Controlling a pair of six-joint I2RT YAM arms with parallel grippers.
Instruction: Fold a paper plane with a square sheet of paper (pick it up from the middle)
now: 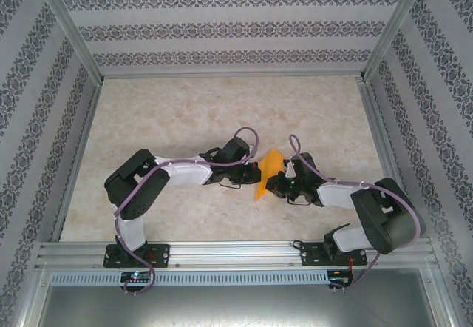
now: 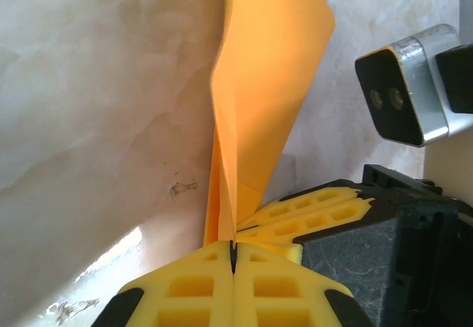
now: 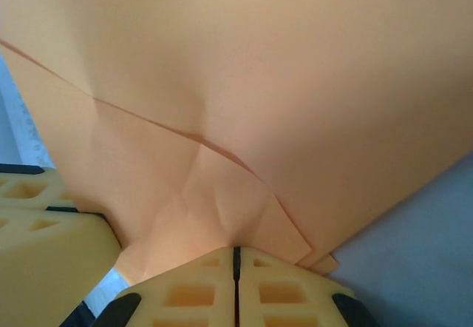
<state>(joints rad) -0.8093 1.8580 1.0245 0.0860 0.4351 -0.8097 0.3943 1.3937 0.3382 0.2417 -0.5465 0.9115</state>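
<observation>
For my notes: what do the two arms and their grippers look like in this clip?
The left arm and right arm have black joints, white link covers and a lilac cable looped along each. The left gripper and right gripper carry bright yellow fingers with moulded rectangular pockets, black at the base.

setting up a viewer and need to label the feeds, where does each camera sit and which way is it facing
Top external: above and behind the bases, looking down and forward over the table; left arm and right arm show, meeting at the orange paper.
Left wrist: on the left arm, looking along its shut left gripper at the paper's edge.
Right wrist: on the right arm, looking along its shut right gripper at the paper's face.
Shared: each wrist view catches the other gripper's yellow fingers beside the paper.
</observation>
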